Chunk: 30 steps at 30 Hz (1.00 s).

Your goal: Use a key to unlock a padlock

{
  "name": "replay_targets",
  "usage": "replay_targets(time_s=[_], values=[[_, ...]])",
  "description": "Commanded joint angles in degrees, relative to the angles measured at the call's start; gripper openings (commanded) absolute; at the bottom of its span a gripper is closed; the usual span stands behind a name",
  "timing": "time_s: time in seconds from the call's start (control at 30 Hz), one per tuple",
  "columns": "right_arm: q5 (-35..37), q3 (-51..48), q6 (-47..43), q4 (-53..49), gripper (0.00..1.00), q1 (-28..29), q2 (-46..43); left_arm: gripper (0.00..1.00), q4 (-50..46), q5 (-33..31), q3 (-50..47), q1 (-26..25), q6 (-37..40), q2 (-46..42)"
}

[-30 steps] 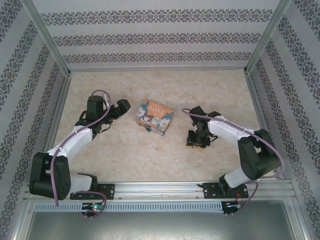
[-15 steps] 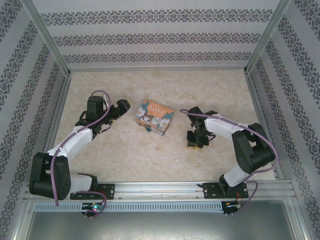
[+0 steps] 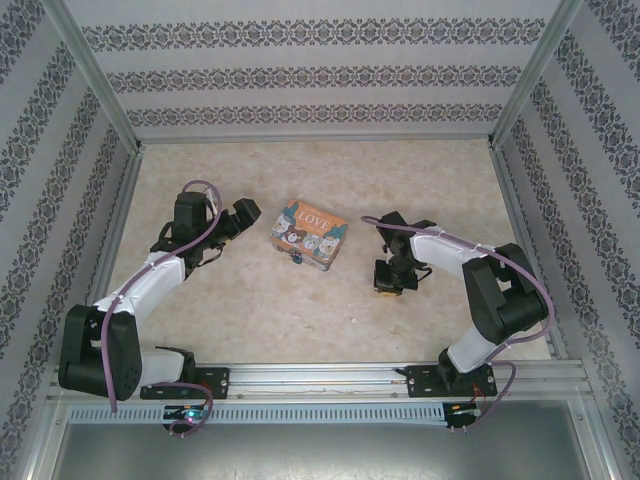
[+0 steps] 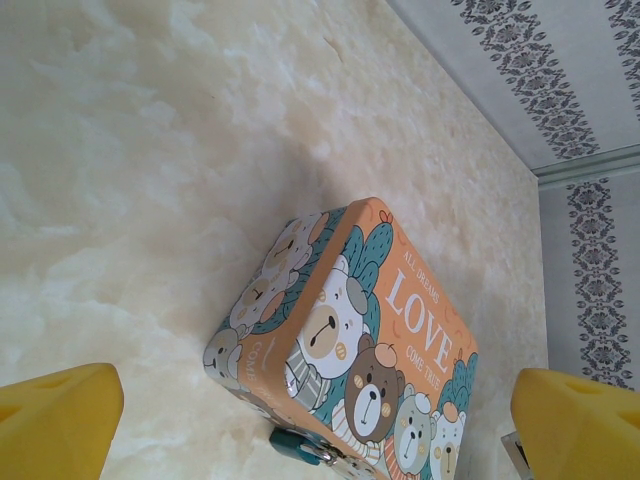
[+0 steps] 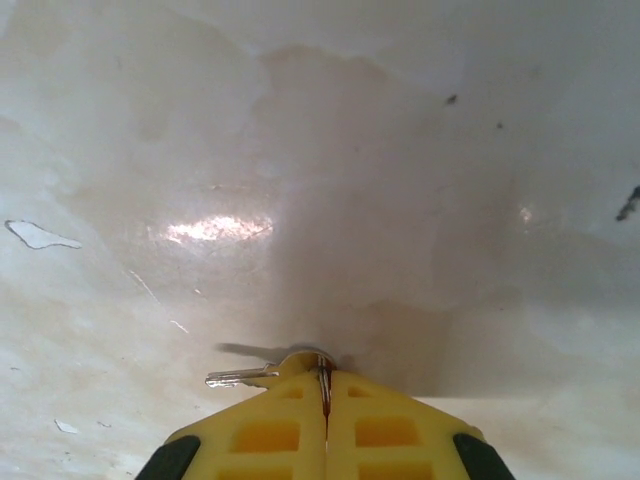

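The tiny teal padlock [image 4: 292,443] hangs at the front edge of the orange-and-teal "LOVE" box [image 4: 400,330], its silver shackle just above the frame's bottom. From above, the padlock [image 3: 297,260] is a small speck on the near side of the box [image 3: 310,236]. My left gripper [image 3: 243,214] hovers just left of the box, open, its yellow fingers [image 4: 55,420] wide apart with nothing between them. My right gripper [image 5: 324,385] is down at the table right of the box, shut on the silver key [image 5: 240,376], whose blade sticks out to the left.
The marble-patterned tabletop [image 3: 320,310] is bounded by patterned walls and metal frame posts [image 3: 520,100]. The right gripper [image 3: 388,284] sits about a hand's width right of the box. The arm bases stand on a rail [image 3: 320,378] at the near edge.
The right gripper's jaws have come together on the key on the table, and the right arm has drawn in slightly. The left arm and the box have not moved.
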Motion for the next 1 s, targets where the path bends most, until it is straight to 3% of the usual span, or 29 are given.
replay_targets(time_s=[0.0,0.23,0.4,0.57,0.73,0.97], values=[[-0.5,-1.9,0.3,4.7,0.00,-0.4,-0.7,0.99,0.6,-0.9,1.0,0.2,1.9,-2.7],[-10.4,-6.8,10.5,23.6,0.00,-1.4,-9.8,1.00,4.9,3.0,1.0,0.3,4.9,-7.2],[-13.6,-8.5,20.7,39.9,0.00,-1.3,-13.9,0.89,5.5,8.3,4.1,-0.5,5.6,-7.6],[-13.1,-7.0,28.0,52.3,0.00,0.2,-13.7,0.75,6.1,10.0,7.8,-5.9,6.7,-5.1],[-12.6,-4.0,30.8,58.6,0.00,2.6,-11.7,0.64,3.8,9.2,12.8,-12.1,9.8,-0.5],[-12.9,-2.0,31.7,60.5,0.00,5.5,-9.7,0.58,1.6,8.7,18.3,-17.2,12.5,6.7]])
